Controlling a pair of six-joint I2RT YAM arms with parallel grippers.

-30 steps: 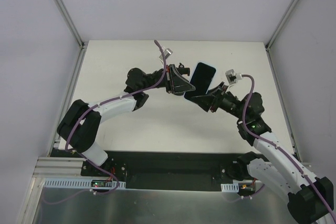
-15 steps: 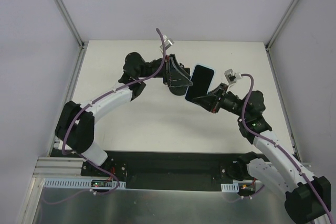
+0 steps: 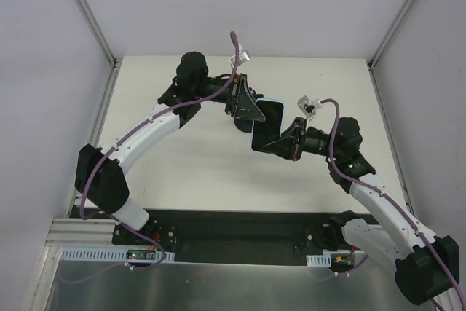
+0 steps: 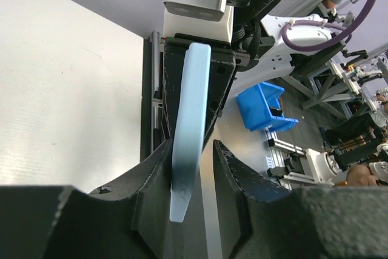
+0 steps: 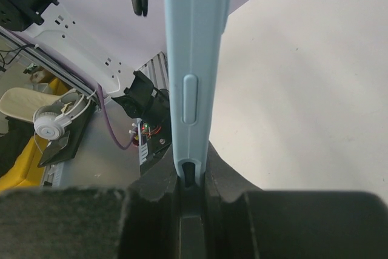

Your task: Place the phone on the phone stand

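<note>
The phone (image 3: 265, 124), black screen with a pale blue case edge, is held in the air over the middle of the white table. My right gripper (image 3: 281, 144) is shut on its near end; in the right wrist view the blue edge (image 5: 195, 47) stands clamped between the two fingers (image 5: 193, 171). My left gripper (image 3: 246, 107) is at the phone's far end. In the left wrist view the phone (image 4: 189, 119) reaches between the fingers (image 4: 193, 150). It lies against the left finger, with a gap to the right one. The phone stand is on the table under my left gripper.
The white table (image 3: 182, 158) is enclosed by pale walls with metal rails at the left and right edges. A blue bin (image 4: 265, 106) and other equipment lie beyond the table. White headphones (image 5: 51, 122) lie off the table.
My left arm has risen a little and its gripper has opened at the phone's far end. My right gripper has carried the phone left and a little nearer.
</note>
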